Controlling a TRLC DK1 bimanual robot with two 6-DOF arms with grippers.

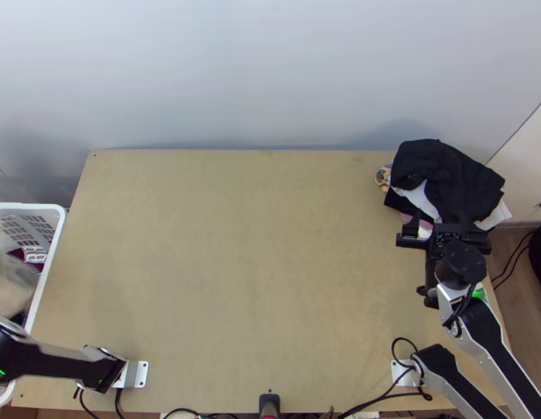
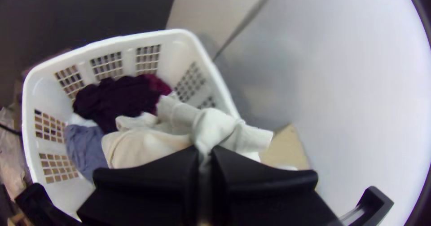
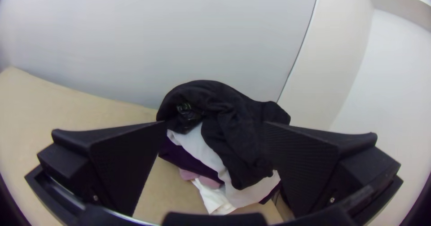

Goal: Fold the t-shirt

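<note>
Left claw (image 2: 205, 150) is pinching bunched pale cloth (image 2: 215, 126) over the basket (image 1: 49, 258), frame left; right claw (image 1: 442, 226) is hanging wide open, empty, by the clothes pile (image 1: 451, 178), upper right.

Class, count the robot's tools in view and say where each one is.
2: the left tool, shut on whitish cloth at the basket; the right tool, open by the near side of the clothes pile at the table's far right corner.

The high top view looks down, sharing with nearer wrist views the basket (image 2: 178, 34) beyond the left gripper (image 2: 205, 152) and clothes (image 3: 235, 138) beyond the right gripper (image 1: 440, 227).
</note>
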